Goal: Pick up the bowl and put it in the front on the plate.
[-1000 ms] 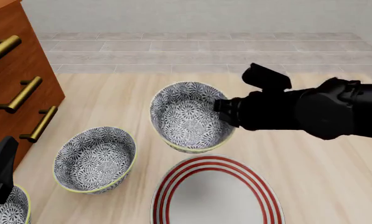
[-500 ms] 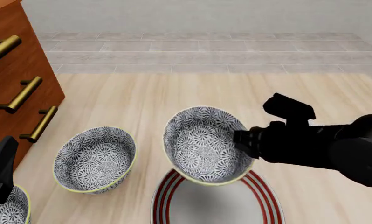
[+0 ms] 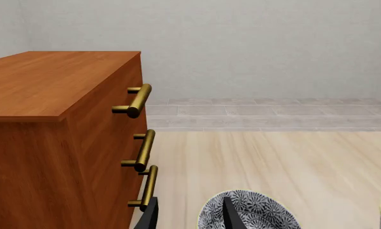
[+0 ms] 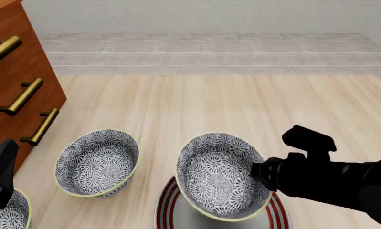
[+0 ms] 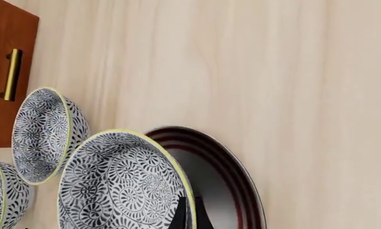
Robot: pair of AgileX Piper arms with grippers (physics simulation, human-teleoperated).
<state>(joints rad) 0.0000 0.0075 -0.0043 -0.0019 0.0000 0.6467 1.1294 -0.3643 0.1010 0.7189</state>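
- The step in hand looks like the carry-and-place: the right gripper [image 4: 259,175] has its fingers pinched on the rim of the bowl [image 4: 221,175], one inside the wall and one outside, as the right wrist view shows
- The bowl sits above the plate [image 4: 276,210], tilted a little toward the camera, covering most of the plate's far and middle part; only the red rings at the plate's left and right edges show around it
- Whether the bowl's base already touches the plate cannot be told from these views; a shadow on the plate beneath it suggests it is held just off the surface
- Two other bowls stay out of this: the second bowl [image 4: 98,162] stands to the left of the plate, and the third bowl [image 4: 9,214] lies further left, beside the wooden cabinet [image 4: 12,71]
- The left gripper [image 3: 187,214] waits by the third bowl, well apart from the plate; its fingers are spread with nothing between them
- My judgement of the next move: level the bowl, centre it inside the plate's rings, lower until it rests flat, then release the rim and draw the arm back to the right without dragging the bowl off centre
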